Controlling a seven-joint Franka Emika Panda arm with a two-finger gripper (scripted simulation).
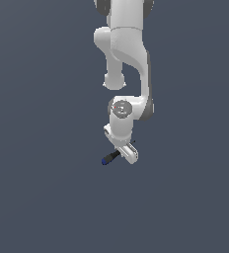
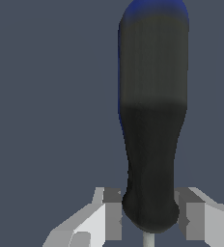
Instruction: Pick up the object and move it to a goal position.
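Right now your tool (image 1: 128, 152) is pinching the screwdriver (image 1: 110, 158) near the shaft end of its black handle. From the wrist view you get the handle (image 2: 152, 144) sitting between the two fingers (image 2: 113, 214), both pads hard against its narrow base, blue cap (image 2: 155, 10) at the far end and a thin bit of shaft (image 2: 147, 240) poking out behind the grip. From the exterior view the arm (image 1: 129, 54) hangs straight down, and the screwdriver sticks out sideways toward the exterior view's left, blue tip outermost, tilted slightly down. You can't tell whether it touches the grey surface (image 1: 37, 197) below.
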